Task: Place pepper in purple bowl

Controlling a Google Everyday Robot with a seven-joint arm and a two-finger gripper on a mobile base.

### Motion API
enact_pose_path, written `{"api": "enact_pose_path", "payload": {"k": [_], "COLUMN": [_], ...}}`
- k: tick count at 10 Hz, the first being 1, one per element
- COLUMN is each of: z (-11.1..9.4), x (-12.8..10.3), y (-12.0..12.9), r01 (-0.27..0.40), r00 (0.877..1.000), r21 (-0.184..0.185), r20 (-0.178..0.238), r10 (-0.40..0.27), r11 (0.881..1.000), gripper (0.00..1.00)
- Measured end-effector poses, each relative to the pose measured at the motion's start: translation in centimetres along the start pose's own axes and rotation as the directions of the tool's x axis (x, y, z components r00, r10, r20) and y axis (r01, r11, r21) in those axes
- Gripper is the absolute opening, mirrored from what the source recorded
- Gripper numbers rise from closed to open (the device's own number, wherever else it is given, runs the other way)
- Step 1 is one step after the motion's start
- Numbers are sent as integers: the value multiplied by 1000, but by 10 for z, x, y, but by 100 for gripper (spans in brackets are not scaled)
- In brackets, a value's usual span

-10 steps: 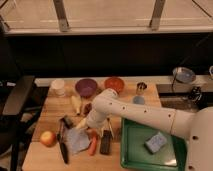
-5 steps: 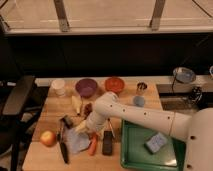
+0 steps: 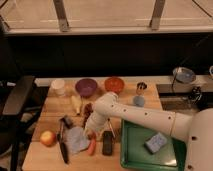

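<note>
**Arm wrist lowered toward the pepper; task objects unmoved**

Compared with the frame half a second earlier, the white arm (image 3: 135, 116) has dipped its wrist a little lower and nearer the front edge of the wooden tabletop (image 3: 46, 109). The pincer (image 3: 92, 133) now sits just above the pepper (image 3: 92, 146). Whether the pincer is open or closed cannot be told, and contact with the pepper cannot be confirmed. The pepper lies where it lay before, flat on the tabletop near the front. It is between a blue-grey cloth (image 3: 76, 139) on its left and a dark flat object (image 3: 107, 143) on its right.

The purple bowl (image 3: 86, 88) is likewise unchanged. It stands at the back of the tabletop, well apart from the pepper, with an orange-red bowl (image 3: 114, 84) beside it on the right and a white cup (image 3: 58, 86) on the left.

Also unshifted are:
- an apple (image 3: 48, 138) at the front left;
- a knife (image 3: 63, 146) beside the cloth;
- a green tray (image 3: 131, 156) at the right, holding a blue sponge (image 3: 156, 142).
</note>
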Motion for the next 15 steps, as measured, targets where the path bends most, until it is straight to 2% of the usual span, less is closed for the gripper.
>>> {"api": "enact_pose_path", "payload": {"k": [2,3,7,9,11,12,13,14,15], "z": [1,4,6,-7,-45,-76,-96,-123,-140], "x": [-1,-3,-6,-5,-3,-2,0,10,24], "y": [1,5,10,11,15,17,19,25,29], "r01": [-1,-10,-20,-43,-98,-132,-154,-186,-205], "r00": [1000,1000,1000,999,994,989,985,977,971], "r21": [4,5,-2,-38,-85,-109,-125,-141,-145], "r20": [0,-1,-10,-27,-63,-86,-101,-127,-152], "r10": [1,10,20,42,93,123,142,169,183], "r11": [1000,1000,1000,998,992,985,980,972,968], "gripper": [6,2,0,0,0,0,0,0,0]}}
